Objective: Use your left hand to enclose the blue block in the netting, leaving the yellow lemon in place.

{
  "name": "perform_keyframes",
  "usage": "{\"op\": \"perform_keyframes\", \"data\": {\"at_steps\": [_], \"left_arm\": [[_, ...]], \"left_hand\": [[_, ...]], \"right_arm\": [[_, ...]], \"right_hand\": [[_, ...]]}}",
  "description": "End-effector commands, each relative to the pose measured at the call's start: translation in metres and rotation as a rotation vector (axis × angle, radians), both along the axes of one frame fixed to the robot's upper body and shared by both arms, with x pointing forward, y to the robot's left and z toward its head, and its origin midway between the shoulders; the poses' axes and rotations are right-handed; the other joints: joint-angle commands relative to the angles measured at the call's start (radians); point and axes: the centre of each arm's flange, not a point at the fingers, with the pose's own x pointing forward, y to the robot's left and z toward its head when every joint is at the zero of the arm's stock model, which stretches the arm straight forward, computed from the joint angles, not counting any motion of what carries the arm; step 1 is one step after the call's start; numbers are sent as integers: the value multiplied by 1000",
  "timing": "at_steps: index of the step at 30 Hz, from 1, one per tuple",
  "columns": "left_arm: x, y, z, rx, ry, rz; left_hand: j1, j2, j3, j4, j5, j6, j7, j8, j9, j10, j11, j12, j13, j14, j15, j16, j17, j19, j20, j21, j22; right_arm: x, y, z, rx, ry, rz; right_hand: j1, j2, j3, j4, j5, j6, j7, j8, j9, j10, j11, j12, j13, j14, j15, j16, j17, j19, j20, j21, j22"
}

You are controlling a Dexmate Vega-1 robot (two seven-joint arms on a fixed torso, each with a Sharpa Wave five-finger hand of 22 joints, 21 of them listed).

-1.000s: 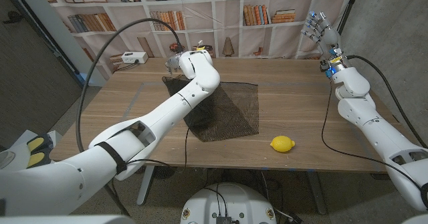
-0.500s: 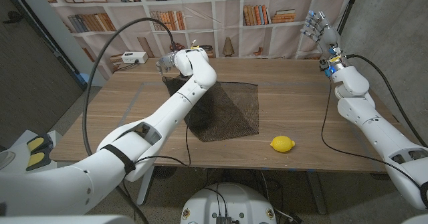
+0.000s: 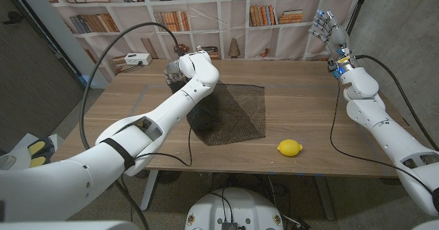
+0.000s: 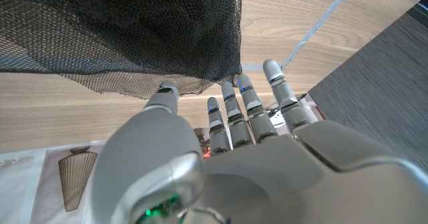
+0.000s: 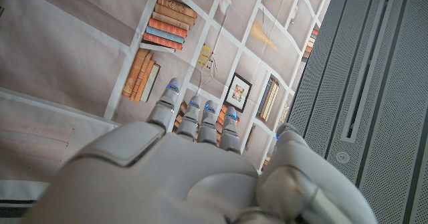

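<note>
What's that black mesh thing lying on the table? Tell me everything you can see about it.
The netting is a black, fine-meshed, see-through sheet, roughly square, spread mostly flat on the wooden table. Its far left corner lies on the table by the left robot hand, whose fingertips sit at its frayed edge. The robot's left arm crosses over it. The lemon lies apart, nearer the front edge.

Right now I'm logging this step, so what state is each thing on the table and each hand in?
Netting: spread on the table, far-left corner lying on it.
Left hand: partly open above that netting corner.
Right hand: raised above the table's far right, fingers apart, holding nothing.
Lemon: on bare wood near the front edge, clear of the netting.
</note>
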Motion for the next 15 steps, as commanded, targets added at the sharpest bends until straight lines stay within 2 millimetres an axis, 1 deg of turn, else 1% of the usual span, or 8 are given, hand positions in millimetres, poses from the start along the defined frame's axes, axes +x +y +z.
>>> {"op": "perform_keyframes", "data": {"at_steps": [1, 5, 10, 11, 13, 14, 15], "left_arm": [[18, -1, -18, -2, 93, -13], [23, -3, -24, 12, 111, -15], [28, -7, -31, 16, 122, -21], [28, -8, -33, 19, 118, -20], [29, -10, -35, 38, 110, -17], [30, -11, -35, 46, 105, -17], [30, -12, -36, 52, 87, -20]], "left_hand": [[6, -2, 4, -9, 7, 19, 0, 8, 1, 17, -2, 9, 0, 20, -4, 9, 0, 11, -4, -3, 2], [17, 5, 13, -18, 8, 42, 4, 14, 1, 37, -3, 13, -4, 44, -17, 14, -4, 18, -9, -7, 3], [34, 15, 26, -31, 7, 74, 0, 22, 1, 63, -8, 17, -10, 62, -24, 16, -7, 27, -13, -11, 3], [41, 17, 30, -37, 6, 86, -6, 24, 1, 76, -17, 19, -13, 69, -26, 16, -9, 30, -14, -12, 3], [65, 32, 49, -53, 4, 113, -1, 30, 1, 102, -19, 23, -20, 86, -36, 17, -12, 36, -15, -16, 3], [70, 34, 53, -58, 2, 126, 0, 33, 1, 107, -30, 22, -23, 97, -42, 19, -13, 40, -16, -17, 3], [92, 45, 70, -74, -2, 170, 1, 45, 2, 156, -44, 34, -29, 122, -56, 23, -15, 48, -25, -19, 4]], "right_arm": [[-3, 1, 0, 1, -2, -11], [-4, 1, 0, -3, -2, -14], [-6, 1, 0, -4, -2, -16], [-6, 1, 0, -5, -2, -17], [-7, 0, -1, -5, -1, -18], [-8, 0, -1, -6, -1, -19], [-8, 0, -1, -5, -2, -17]], "right_hand": [[0, 0, 4, -4, -5, 3, -3, 2, 4, 4, -1, 2, 4, 5, 0, 0, 3, 4, -8, 4, 2], [0, 0, 4, -4, -5, 3, -4, 2, 4, 5, 0, 2, 4, 7, 1, 0, 3, 4, -8, 4, 2], [-1, 0, 4, -5, -5, 3, -3, 2, 4, 4, -2, 1, 4, 6, 2, 0, 3, 4, -9, 4, 2], [-1, 0, 4, -5, -5, 3, -4, 2, 4, 4, -2, 1, 4, 6, 2, 0, 3, 4, -9, 4, 2], [-1, 0, 4, -5, -5, 3, -4, 2, 4, 4, -2, 1, 4, 6, 1, 0, 3, 4, -9, 4, 2], [-1, 0, 4, -5, -5, 3, -4, 2, 4, 4, -1, 1, 4, 6, 1, 0, 3, 4, -9, 4, 2], [-1, 0, 5, -5, -5, 3, -4, 2, 4, 3, -2, 1, 4, 7, 1, 0, 3, 4, -9, 4, 2]]}}
